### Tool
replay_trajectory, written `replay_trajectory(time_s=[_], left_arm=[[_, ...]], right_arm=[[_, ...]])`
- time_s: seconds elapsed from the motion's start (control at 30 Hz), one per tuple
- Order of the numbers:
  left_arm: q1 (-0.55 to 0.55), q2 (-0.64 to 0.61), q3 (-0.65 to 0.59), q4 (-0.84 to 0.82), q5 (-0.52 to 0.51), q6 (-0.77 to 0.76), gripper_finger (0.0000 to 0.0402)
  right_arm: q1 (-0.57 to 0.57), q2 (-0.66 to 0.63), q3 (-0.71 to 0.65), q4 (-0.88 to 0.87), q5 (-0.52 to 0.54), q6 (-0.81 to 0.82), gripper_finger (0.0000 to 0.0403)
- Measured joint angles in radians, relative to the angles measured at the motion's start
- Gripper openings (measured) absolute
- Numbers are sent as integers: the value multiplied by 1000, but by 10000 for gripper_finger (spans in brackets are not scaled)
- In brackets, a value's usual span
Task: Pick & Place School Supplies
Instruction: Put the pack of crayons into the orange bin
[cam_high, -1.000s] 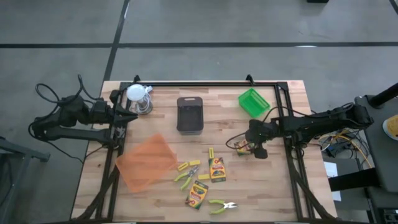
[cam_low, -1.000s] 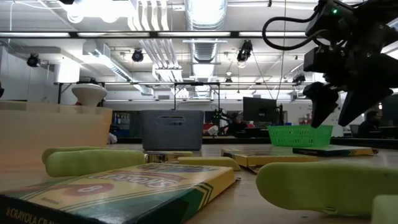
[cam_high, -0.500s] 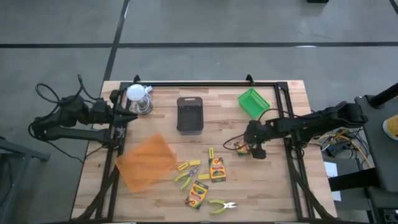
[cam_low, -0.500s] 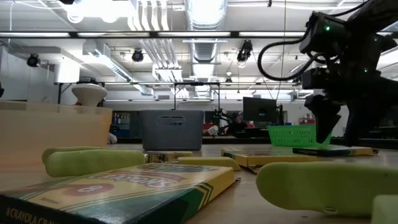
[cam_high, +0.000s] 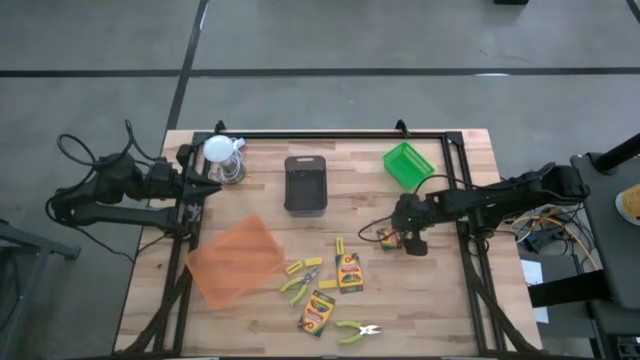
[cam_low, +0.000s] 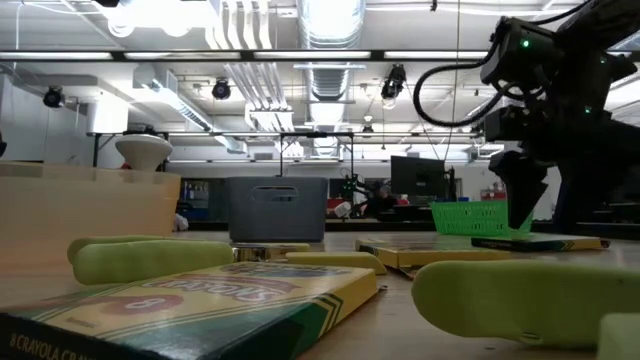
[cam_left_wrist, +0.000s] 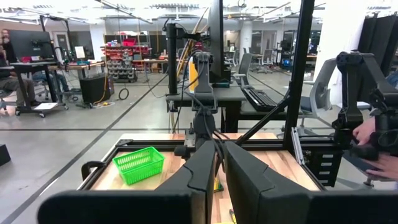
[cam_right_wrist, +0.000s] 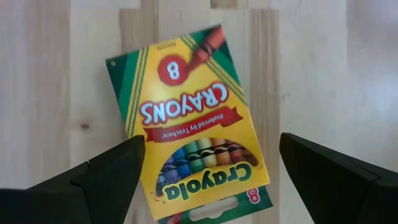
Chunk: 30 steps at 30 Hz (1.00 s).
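Green mesh basket (cam_high: 408, 165), far right worktop corner: contents not discernible. Right gripper (cam_high: 407, 240) spread wide above yellow-green crayon box (cam_right_wrist: 193, 124); left gripper (cam_high: 207, 187) closed.

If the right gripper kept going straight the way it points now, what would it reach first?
Most likely the crayon box lying flat on the table. The right gripper is open and points down at it, with the box between its fingers. How much gap remains is hard to judge.
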Motion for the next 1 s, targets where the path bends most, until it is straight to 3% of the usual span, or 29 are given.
replay_trajectory(time_s=[0.6, 1.0], left_arm=[[0, 0, 0, 0, 0, 0, 44], [0, 0, 0, 0, 0, 0, 44]], right_arm=[[0, -23, 6, -14, -47, -15, 368], [0, 74, 3, 5, -47, -16, 368]])
